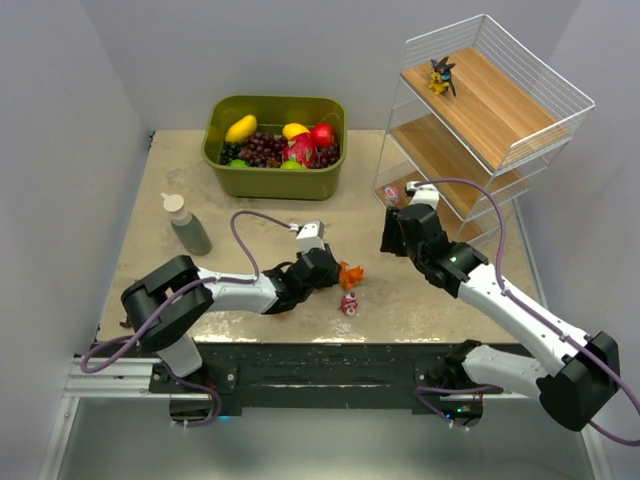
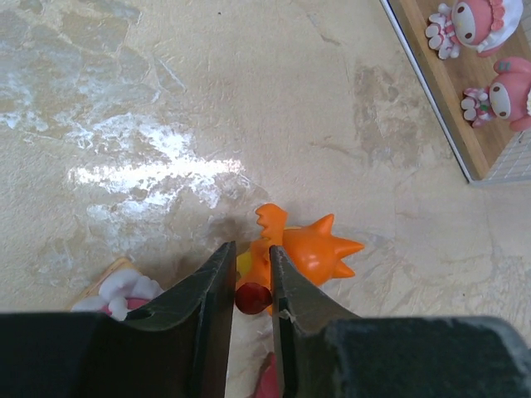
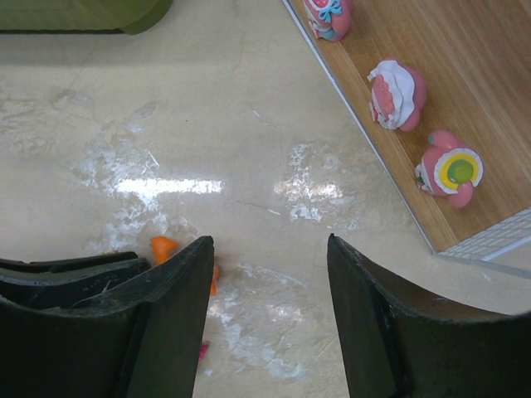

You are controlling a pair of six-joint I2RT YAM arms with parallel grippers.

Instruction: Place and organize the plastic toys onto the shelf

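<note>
Left wrist view puts the orange creature [image 2: 307, 249] on the table [image 2: 249, 99], spikes pointing to the right of the picture. The left gripper [image 2: 250, 250] has its fingers drawn close together, pinching a small red part at the toy's near end. Just left of those fingers lies a pink-and-white figurine [image 2: 124, 290], half hidden behind one finger. From the top external camera a small pink figurine [image 1: 349, 305] lies on the table just beside the orange one.

On the shelf [image 1: 520, 150], the lowest wooden tier carries three rounded pink figurines [image 3: 397, 93] in a row near its front edge, seen from the right wrist. The top tier holds the dark spiky creature [image 1: 441, 77], standing near the back left corner.

The right gripper [image 3: 267, 249] hangs over bare table just beside the lowest tier, its fingers spread wide with nothing between them.

Further back sit an olive-green bin [image 1: 275, 178] of fruit and, well to its left, a bottle [image 1: 187, 225] with a white cap.
</note>
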